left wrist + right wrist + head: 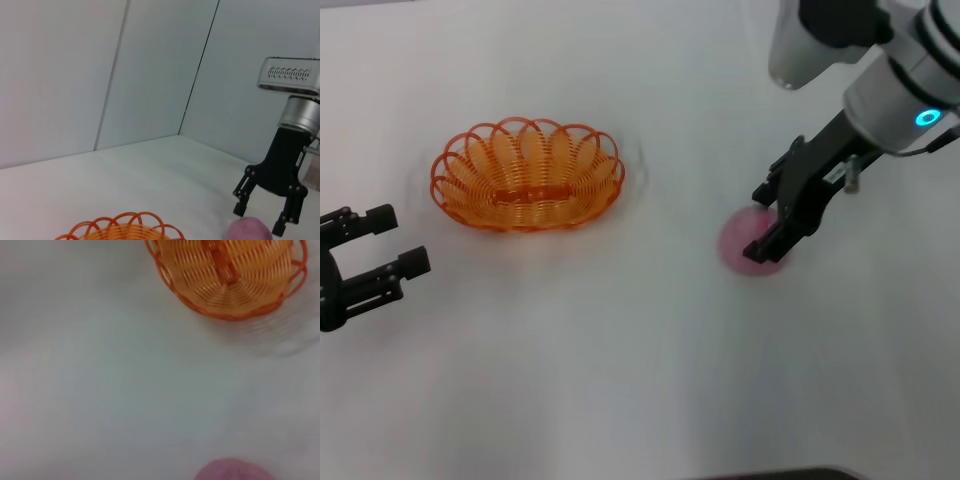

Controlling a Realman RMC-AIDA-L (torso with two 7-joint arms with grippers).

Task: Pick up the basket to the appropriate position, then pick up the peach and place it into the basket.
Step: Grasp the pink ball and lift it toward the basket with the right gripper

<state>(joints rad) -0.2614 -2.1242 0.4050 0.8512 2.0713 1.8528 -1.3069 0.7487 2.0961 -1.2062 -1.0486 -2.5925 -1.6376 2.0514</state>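
Lengthwise, basket runs left-right; right claw straddles peach.

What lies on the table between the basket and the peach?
Nothing: between the basket and the peach is bare white table, clearest in the head view. The right gripper is open over the peach.

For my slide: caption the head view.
Right gripper open over the peach; basket empty; left gripper idle.

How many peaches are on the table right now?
1. The peach lies on the table to the right of the basket, apart from it, with the open right gripper over it. The basket holds none.
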